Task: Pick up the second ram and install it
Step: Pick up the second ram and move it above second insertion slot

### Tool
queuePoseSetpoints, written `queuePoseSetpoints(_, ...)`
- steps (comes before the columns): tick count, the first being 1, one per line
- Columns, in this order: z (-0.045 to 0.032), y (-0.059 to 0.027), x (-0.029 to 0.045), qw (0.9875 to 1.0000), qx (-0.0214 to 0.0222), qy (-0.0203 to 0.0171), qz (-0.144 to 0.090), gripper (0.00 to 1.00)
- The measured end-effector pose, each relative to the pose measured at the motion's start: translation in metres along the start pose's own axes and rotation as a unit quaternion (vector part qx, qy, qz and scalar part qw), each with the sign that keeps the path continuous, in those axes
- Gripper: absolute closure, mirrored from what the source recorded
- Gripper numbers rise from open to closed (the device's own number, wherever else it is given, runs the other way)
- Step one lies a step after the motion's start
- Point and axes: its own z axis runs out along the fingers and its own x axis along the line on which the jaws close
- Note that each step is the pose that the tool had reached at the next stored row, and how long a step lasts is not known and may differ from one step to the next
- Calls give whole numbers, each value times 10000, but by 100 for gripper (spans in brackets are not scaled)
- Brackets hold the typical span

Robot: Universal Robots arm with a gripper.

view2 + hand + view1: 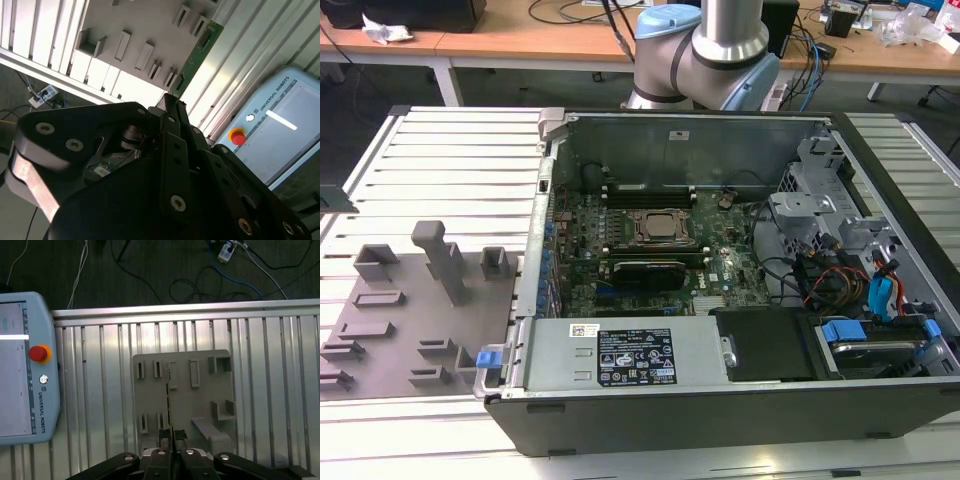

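- The gripper is clamped on the second ram. Its two fingers press the board's flat faces at one end, so the rest of the stick juts out sideways from the fingertips.
- Judged from that grip, holding the faces keeps the long green board level across the fingers, which suits pushing its edge into a narrow slot.
- The ram hangs in the air over the grey holder tray and looks lifted clear of the tray's blocks. It is not in the computer case.
- The tray lies on the slatted aluminium table, just beside the case's side wall at the exterior view's left. That placement probably keeps the parts close to the motherboard.
- The case lies on its side with the panel off, so the board faces up and can be reached from above.
- A teach pendant rests at the table's edge, apart from the tray.
- Count: one ram stick in the grip, one gripper with two fingers, one holder tray, one open case, one motherboard with one processor socket, and one pendant with one red stop button.
- The tray carries roughly nine raised blocks in the first wrist view, though I cannot be sure of the exact number.
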Motion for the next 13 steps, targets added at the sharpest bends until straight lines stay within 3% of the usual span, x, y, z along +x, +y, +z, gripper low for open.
queuePoseSetpoints(7, -120, 3, -5, 10000, 0, 0, 0, 87)
queuePoseSetpoints(13, -283, 4, -14, 10000, -1, 0, 0, 87)
